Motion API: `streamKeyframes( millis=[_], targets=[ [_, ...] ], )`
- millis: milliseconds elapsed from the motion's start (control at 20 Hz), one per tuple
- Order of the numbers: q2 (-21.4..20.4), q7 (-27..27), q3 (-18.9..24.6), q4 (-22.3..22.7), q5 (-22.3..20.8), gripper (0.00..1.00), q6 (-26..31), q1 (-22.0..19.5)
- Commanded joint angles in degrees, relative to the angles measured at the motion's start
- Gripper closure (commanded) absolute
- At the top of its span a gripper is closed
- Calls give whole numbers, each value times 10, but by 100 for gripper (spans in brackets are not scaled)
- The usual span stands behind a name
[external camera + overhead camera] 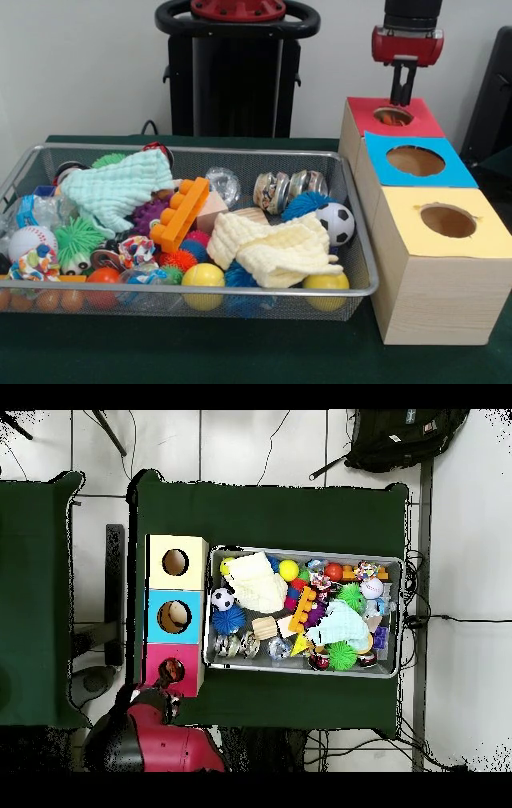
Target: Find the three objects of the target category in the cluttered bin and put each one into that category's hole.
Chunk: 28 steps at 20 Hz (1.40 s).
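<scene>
The gripper (404, 90) hangs straight over the hole in the red-topped box (416, 122), its dark fingers close together and pointing down; whether they hold anything I cannot tell. Something orange shows inside that hole. Next along stand the blue-topped box (448, 164) and the yellow-topped box (480, 232), in one row beside the bin (352, 290) on the green counter (240, 352). The bin is heaped with toys: a soccer ball (338, 222), yellow balls, cloths and an orange block

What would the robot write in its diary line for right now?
gripper: above red box's hole, fingers close together | orange thing in hole | bin: cluttered | blue, yellow boxes: nothing at holes
</scene>
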Motion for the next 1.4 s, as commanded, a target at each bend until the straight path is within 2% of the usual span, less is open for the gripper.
streamKeyframes(
  millis=[50, 400, 1050, 1400],
  targets=[
    [43, 126, 7, -28, 3, 100, -67, -4],
    [74, 125, 9, -43, 7, 100, -98, -7],
    [29, 115, 24, -19, 0, 100, -52, -34],
    [7, 90, 29, -32, -7, 100, -15, -55]
  ],
)
